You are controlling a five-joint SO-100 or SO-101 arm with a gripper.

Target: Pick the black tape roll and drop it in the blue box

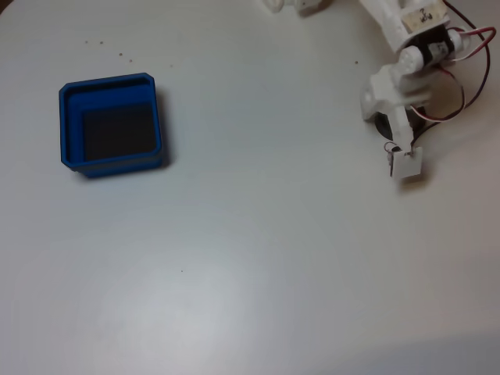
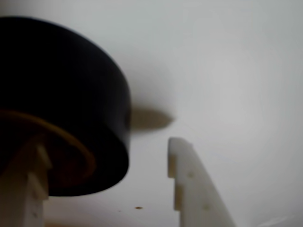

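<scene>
I am working the pick step: in the fixed view the claw (image 1: 398, 152) is reaching down at the right side of the white worktop (image 1: 258, 258), directly over the black tape roll (image 1: 384, 123), of which a dark sliver is showing beneath the white arm. In the wrist view the black tape roll (image 2: 61, 104) is sitting at the left, with one white finger (image 2: 21, 189) poking into or against its beige-lined centre and the other finger (image 2: 189, 184) standing apart from the roll's outer wall, pale worktop showing between them. I am therefore reading the claw as spread, straddling one side of the ring and not yet pinching it. The roll appears to be resting on the worktop, well apart from the blue box (image 1: 112, 123), which is lying at the left of the fixed view with nothing showing on its dark floor. The next move, as I judge it, calls for closing the fingers on the ring's wall until it is held firmly, then lifting clear before carrying it leftward across to the box.
</scene>
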